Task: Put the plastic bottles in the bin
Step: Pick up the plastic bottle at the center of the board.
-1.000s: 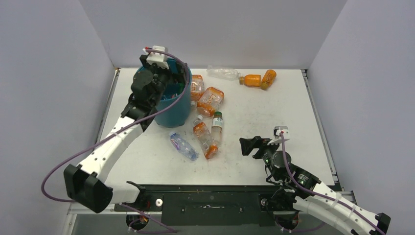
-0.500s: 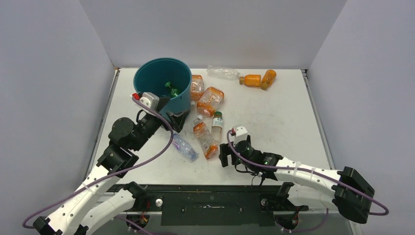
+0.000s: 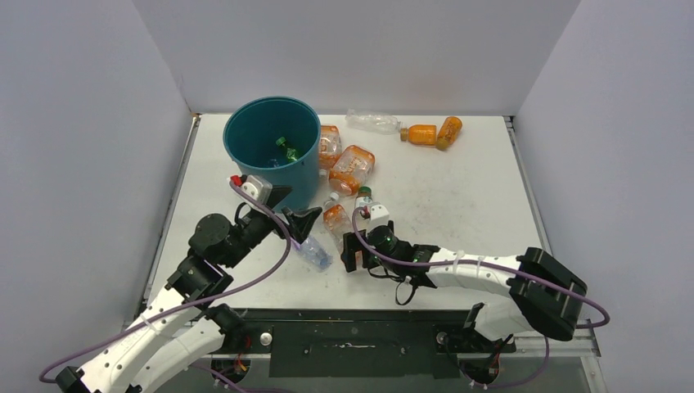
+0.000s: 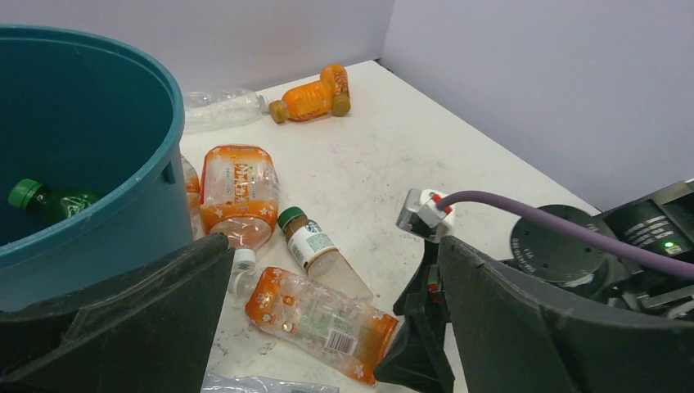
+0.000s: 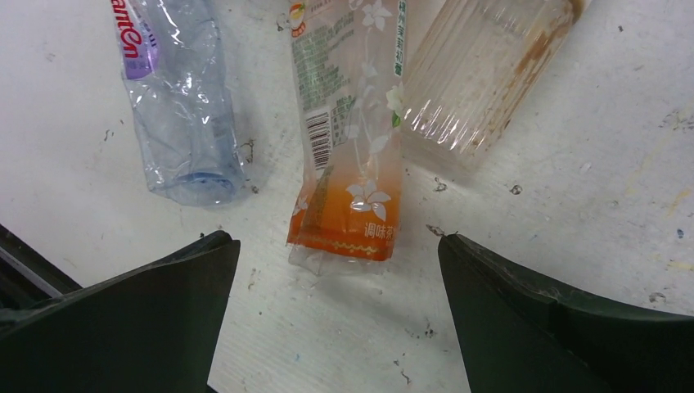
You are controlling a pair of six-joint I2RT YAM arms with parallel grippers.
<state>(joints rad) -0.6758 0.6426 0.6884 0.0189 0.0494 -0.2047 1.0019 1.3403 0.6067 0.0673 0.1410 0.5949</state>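
The teal bin stands at the back left with a green bottle inside; both also show in the left wrist view, the bin and the bottle. My left gripper is open and empty, in front of the bin above a blue-tinted clear bottle. My right gripper is open and empty, its jaws on either side of the base end of a lying clear orange-labelled bottle, not touching it. A green-capped white-labelled bottle lies beside it.
Two crushed orange-labelled bottles lie right of the bin. A clear bottle and two solid orange bottles lie at the back. The right gripper body shows close between my left fingers.
My left arm has drawn back from over the bin and come down in front of it, empty. My right gripper has moved left to the base of the orange-labelled bottle.
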